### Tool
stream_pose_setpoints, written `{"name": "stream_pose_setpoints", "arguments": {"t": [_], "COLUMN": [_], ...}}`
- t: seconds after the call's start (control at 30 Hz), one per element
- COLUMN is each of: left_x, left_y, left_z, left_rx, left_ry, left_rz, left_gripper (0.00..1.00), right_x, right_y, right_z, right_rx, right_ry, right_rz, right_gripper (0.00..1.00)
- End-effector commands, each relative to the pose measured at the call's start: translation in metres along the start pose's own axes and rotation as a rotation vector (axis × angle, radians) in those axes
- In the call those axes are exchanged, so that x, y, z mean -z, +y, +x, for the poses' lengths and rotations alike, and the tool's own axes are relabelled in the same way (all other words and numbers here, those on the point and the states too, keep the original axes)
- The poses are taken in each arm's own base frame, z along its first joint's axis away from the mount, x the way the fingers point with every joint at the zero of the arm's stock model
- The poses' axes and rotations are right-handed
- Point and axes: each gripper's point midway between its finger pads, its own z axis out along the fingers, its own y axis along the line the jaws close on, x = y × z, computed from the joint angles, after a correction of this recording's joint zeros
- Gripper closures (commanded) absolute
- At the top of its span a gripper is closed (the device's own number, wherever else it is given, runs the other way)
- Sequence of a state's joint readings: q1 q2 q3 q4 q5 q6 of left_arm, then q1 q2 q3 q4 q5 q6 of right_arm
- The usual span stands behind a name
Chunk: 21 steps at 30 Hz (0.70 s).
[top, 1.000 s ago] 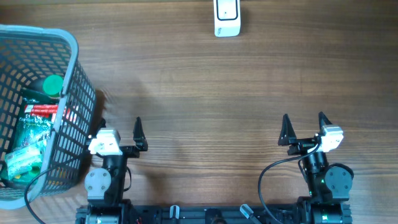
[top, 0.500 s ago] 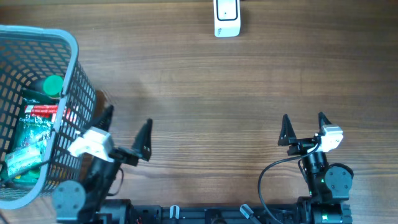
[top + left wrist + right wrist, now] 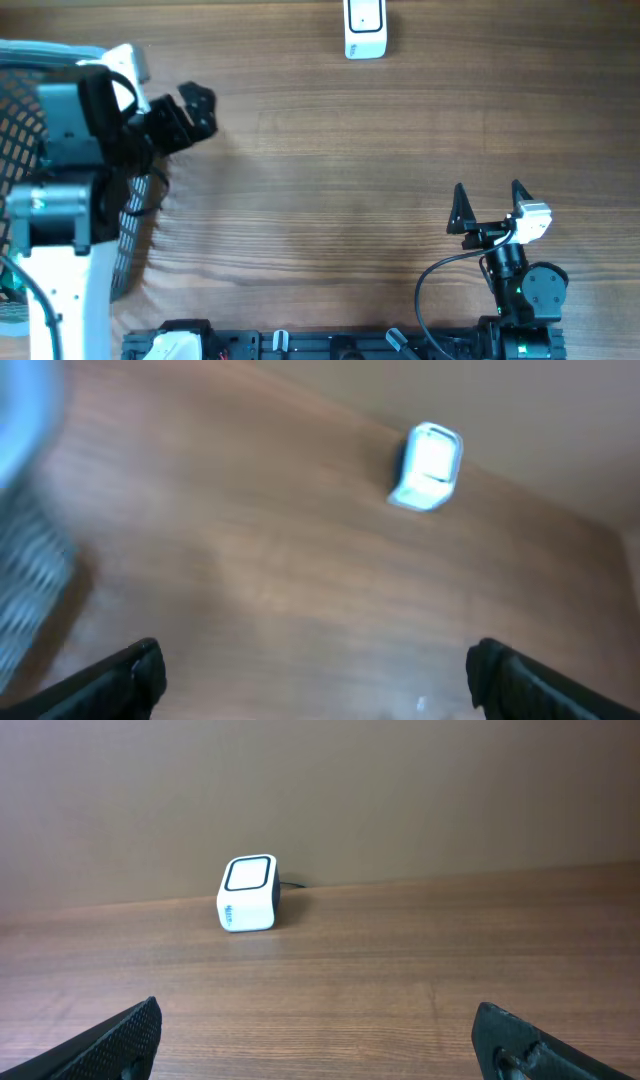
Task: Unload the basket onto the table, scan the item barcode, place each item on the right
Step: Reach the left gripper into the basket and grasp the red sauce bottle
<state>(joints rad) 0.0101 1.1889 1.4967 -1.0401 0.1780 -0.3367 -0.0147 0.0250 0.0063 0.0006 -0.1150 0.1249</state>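
Left gripper point(image 3: 315, 665) lifted over basket point(image 3: 128, 240) edge (jaws wide).

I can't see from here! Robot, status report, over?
Left fingers open, empty, beside basket. Right fingers open, empty, low. Scanner alone at far edge. Item not in view.

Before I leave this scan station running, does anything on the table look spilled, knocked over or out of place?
Nothing stands out. The scanner stands upright at the far edge, the basket sits at the left, and the left gripper and right gripper are open and empty.
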Motion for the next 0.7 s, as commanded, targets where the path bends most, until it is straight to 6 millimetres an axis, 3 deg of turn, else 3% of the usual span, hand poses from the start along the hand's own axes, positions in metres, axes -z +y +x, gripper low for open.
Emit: {"name": "stream_pose_setpoints", "arguments": {"t": [0.0,0.07,0.1,0.13,0.23,0.33,0.53,0.67], "left_x": [0.045,0.07,0.088,0.094,0.11,0.13,0.12,0.129], "left_y": [0.026,0.043,0.065,0.083,0.146,0.19,0.238,0.262], "left_z": [-0.063,-0.083,-0.092,-0.089,-0.049,-0.003,0.057,0.089], "left_rx": [0.207,0.292,0.39,0.466,0.782,1.036,1.209,1.289], "left_ry": [-0.197,-0.268,-0.316,-0.315,-0.242,-0.153,0.008,0.062], "left_rz": [-0.182,-0.267,-0.345,-0.393,-0.596,-0.78,-0.941,-1.058], "left_gripper": [0.0,0.01,0.01,0.0,0.05,0.03,0.0,0.0], "right_x": [0.0,0.0,0.0,0.0,0.0,0.0,0.0,0.0], "right_y": [0.003,0.003,0.003,0.003,0.003,0.003,0.003,0.003], "right_z": [-0.001,-0.001,-0.001,-0.001,-0.001,-0.001,-0.001,-0.001], "right_rx": [0.02,0.02,0.02,0.02,0.02,0.02,0.02,0.02], "right_ry": [-0.006,-0.006,-0.006,-0.006,-0.006,-0.006,-0.006,-0.006], "right_rz": [-0.018,-0.018,-0.018,-0.018,-0.018,-0.018,-0.018,-0.018], "right_gripper": [0.0,0.0,0.0,0.0,0.0,0.0,0.0,0.0]}}
